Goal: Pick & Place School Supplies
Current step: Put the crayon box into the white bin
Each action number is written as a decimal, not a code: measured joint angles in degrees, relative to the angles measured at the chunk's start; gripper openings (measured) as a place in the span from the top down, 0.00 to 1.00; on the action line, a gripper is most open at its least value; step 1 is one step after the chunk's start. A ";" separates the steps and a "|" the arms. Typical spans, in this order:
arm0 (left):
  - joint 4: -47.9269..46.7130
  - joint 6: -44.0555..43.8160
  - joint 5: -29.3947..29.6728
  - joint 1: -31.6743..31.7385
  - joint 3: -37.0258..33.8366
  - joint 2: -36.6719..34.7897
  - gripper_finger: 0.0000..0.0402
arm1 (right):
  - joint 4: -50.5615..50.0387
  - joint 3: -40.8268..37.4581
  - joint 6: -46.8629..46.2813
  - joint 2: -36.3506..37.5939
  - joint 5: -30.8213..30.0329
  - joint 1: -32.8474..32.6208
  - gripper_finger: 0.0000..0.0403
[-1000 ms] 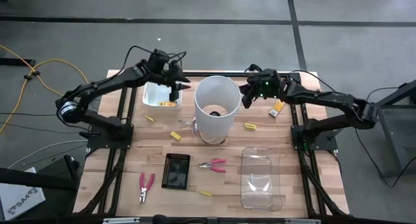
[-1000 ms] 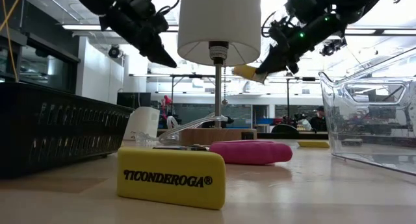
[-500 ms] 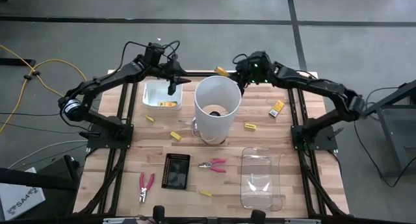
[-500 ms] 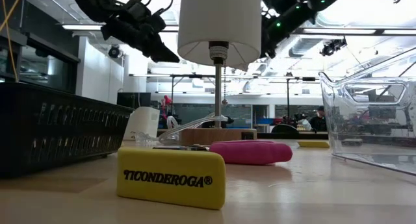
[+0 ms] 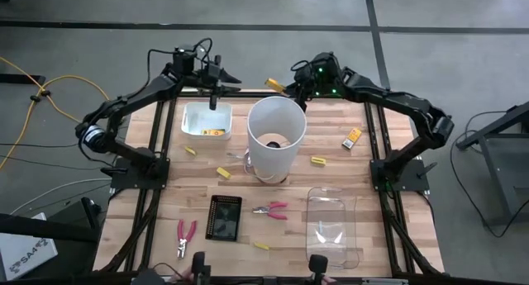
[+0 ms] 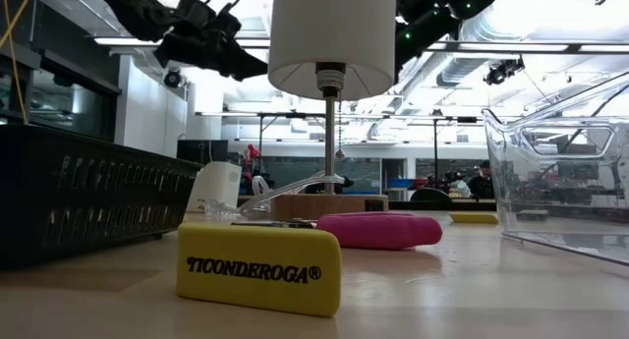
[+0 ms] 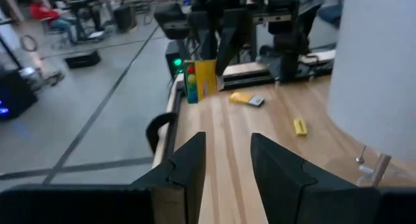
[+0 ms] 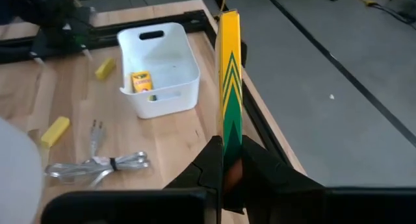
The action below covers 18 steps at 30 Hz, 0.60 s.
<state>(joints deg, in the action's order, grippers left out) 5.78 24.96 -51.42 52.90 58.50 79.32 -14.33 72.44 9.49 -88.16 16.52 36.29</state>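
Observation:
My right gripper hovers high over the table's far edge, just beyond the white lampshade, shut on a flat yellow-and-green crayon box. My left gripper is open and raised over the far rim of the white bin, touching nothing. A small yellow box lies inside that bin. Yellow erasers lie flat on the wood, and another crayon box lies at the right. Two pink-handled pliers lie toward the near side. My right gripper pinches the crayon box by its lower end between the two fingers. The box is lifted clear and stands out past the fingertips, seen edge-on in the wrist view. In the left wrist view it shows upright in the fingers.
The tall lamp with its white shade stands mid-table between the arms, its cord coiled beside it. A black slotted basket and a clear plastic container sit near the near edge. A yellow eraser fills the low view's foreground.
My right gripper has carried the crayon box from the lamp's right side toward the far edge and left, around the shade, rising as it went. My left gripper has drawn back from above the bin toward the far edge and upward.

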 joint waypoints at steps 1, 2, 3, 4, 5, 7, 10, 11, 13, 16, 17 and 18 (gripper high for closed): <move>1.04 -0.58 -0.96 -0.02 0.00 0.87 0.71 | 0.29 0.02 0.24 -0.08 0.69 0.11 0.94; 2.38 -1.05 -1.58 -0.02 0.00 1.86 0.71 | 0.66 0.02 0.57 -0.15 1.21 0.13 0.94; 3.65 -1.27 -2.25 -0.08 0.00 2.87 0.71 | 1.03 0.02 0.85 -0.24 2.01 0.21 0.94; 5.09 -1.65 -2.65 -0.18 0.00 3.93 0.71 | 1.50 0.02 1.06 -0.26 2.39 0.29 0.94; 6.94 -2.42 -3.03 -0.28 0.00 5.07 0.71 | 2.23 0.02 1.27 -0.29 2.75 0.29 0.94; 10.75 -4.87 -3.20 -0.26 0.00 7.03 0.71 | 3.76 0.02 1.41 -0.33 3.60 0.24 0.94; 17.81 -9.00 -5.53 -0.13 0.00 8.89 0.71 | 4.40 0.02 2.52 -0.36 3.84 0.29 0.94; 20.02 -10.39 -6.43 -0.09 0.00 9.22 0.71 | 4.66 0.02 2.79 -0.37 3.87 0.29 0.94; 23.42 -12.72 -7.22 -0.11 0.00 9.45 0.71 | 5.55 0.02 2.84 -0.37 4.58 0.29 0.94; 25.67 -13.32 -7.42 -0.43 0.00 9.45 0.71 | 7.29 0.02 2.88 -0.37 5.89 0.29 0.94; 25.98 -13.40 -7.39 -0.61 0.00 9.45 0.71 | 7.79 0.02 2.89 -0.37 6.45 0.29 0.94; 26.14 -13.43 -7.40 -0.69 0.00 9.45 0.71 | 8.40 0.02 2.89 -0.37 6.63 0.27 0.94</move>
<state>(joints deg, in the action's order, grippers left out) 31.92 11.52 -58.81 52.21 58.50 88.77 -5.93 72.47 12.38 -88.53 23.16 36.56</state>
